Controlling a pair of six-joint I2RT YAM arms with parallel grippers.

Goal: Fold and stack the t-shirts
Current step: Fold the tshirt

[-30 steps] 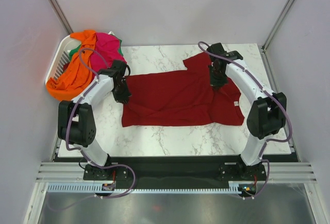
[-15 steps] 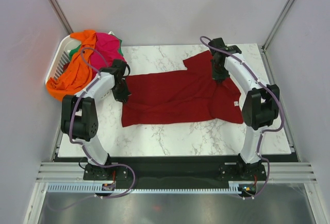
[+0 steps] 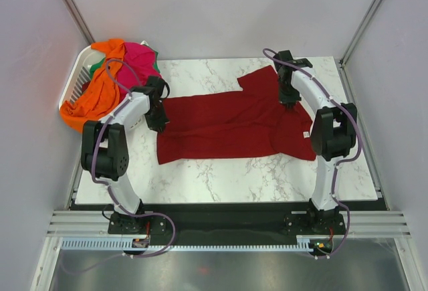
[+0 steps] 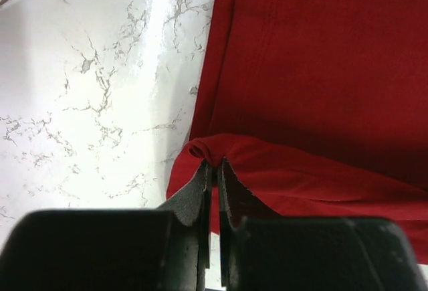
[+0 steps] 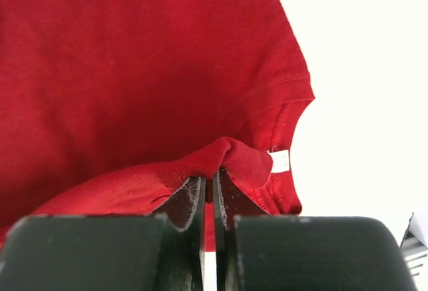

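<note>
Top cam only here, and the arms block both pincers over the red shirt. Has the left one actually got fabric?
Observer: Yes. The left wrist view shows the left pincer shut on a raised fold at the edge of the dark red t-shirt.
Operator: And the right?
Observer: The right pincer is shut on a pinched ridge of the same shirt by the collar. The white neck label sits just beside its fingertips.
</note>
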